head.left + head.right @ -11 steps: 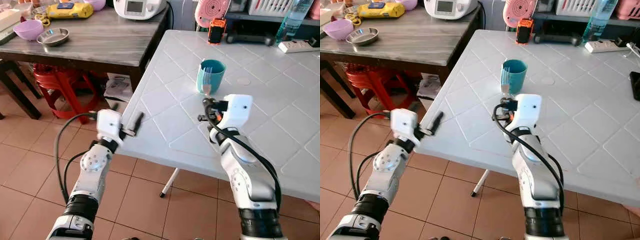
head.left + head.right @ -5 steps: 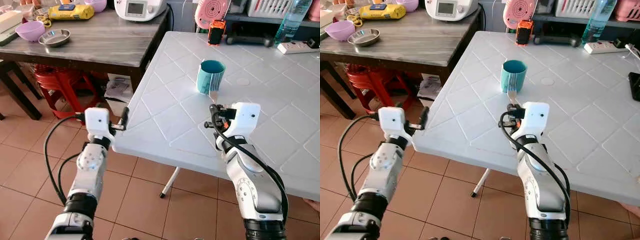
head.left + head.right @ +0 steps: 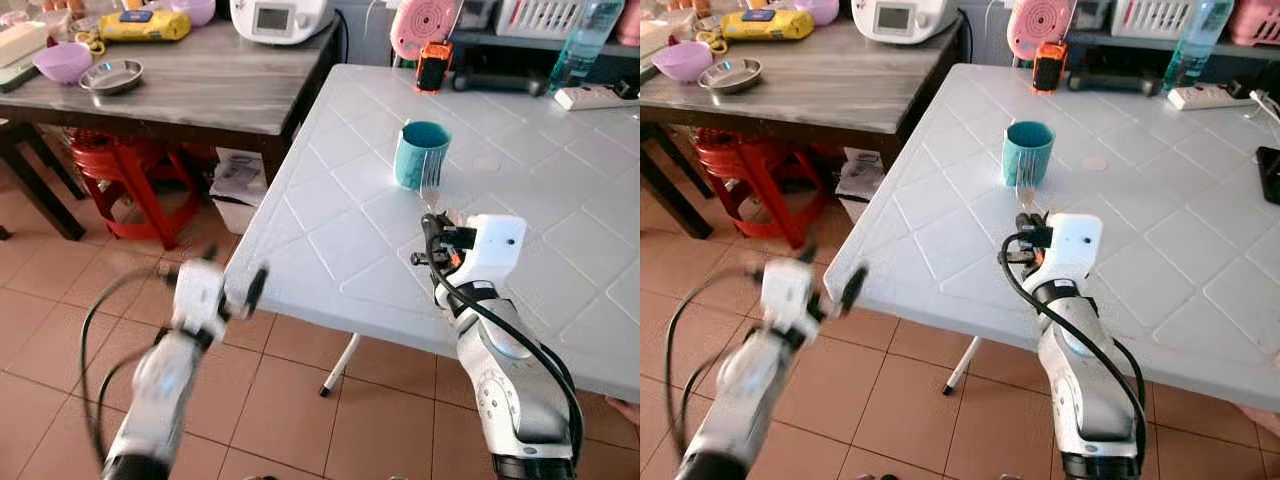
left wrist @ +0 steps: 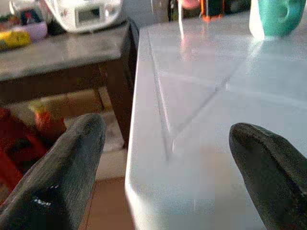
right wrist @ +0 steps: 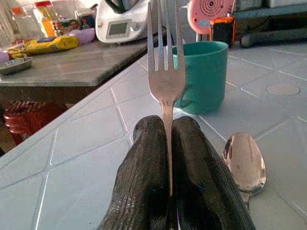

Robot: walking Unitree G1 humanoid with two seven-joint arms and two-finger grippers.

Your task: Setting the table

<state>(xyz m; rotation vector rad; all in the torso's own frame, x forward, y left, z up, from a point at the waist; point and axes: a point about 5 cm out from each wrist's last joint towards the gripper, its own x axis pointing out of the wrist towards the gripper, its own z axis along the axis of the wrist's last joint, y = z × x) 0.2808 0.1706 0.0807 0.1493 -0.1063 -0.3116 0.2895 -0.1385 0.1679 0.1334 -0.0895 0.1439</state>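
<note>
White bench (image 3: 330, 200): teal mug (image 3: 421, 154), interior unseen; spoon (image 5: 245, 163) beside it. Right end effector (image 5: 168, 158) clamps fork (image 5: 165, 72) upright. Left end effector (image 4: 168, 158) spread wide at bench corner.

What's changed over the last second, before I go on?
The left end effector swung back and down from the table's corner, now blurred in motion, fingers apart. The right end effector drew back from the teal mug, shut on the fork throughout. The mug and the spoon on the white table are unmoved.
</note>
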